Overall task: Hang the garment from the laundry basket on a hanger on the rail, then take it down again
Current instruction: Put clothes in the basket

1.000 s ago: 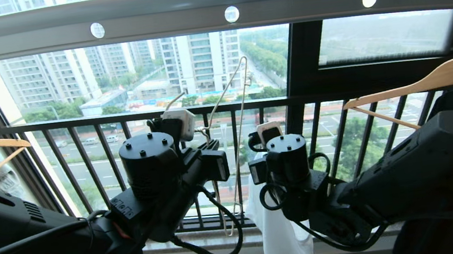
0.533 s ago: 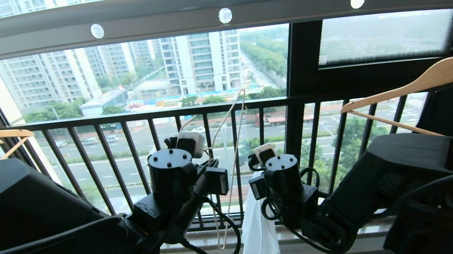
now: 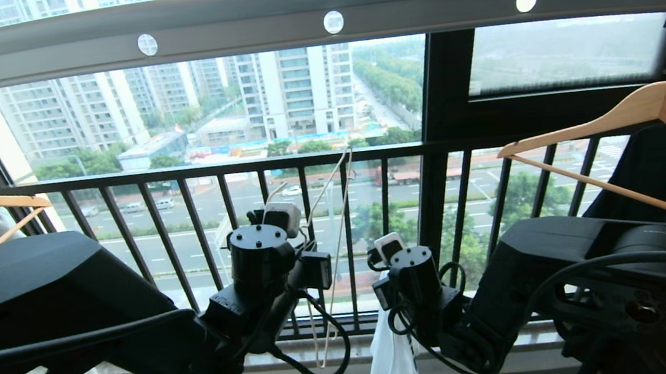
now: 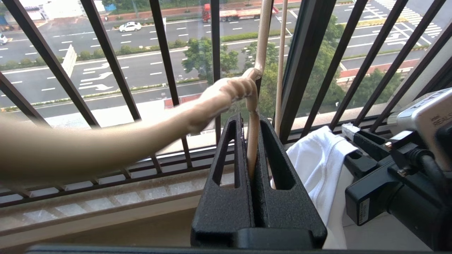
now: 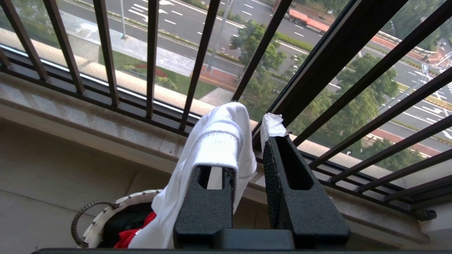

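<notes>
while the left gripper clamps one hanger, the parted right gripper carries one garment.

apt balcony, drying rail, hangers

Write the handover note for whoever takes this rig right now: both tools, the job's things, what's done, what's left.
Left tool: shut on the hanger, off the rail, low by the window bars.
Right tool: jaws parted; the T-shirt is draped over one finger, not clamped.
T-shirt hangs down toward the laundry basket, which holds red and dark items.
Done: shirt and hanger are off the rail and apart.
Left: let the shirt fall into the basket; put the hanger away.
</notes>
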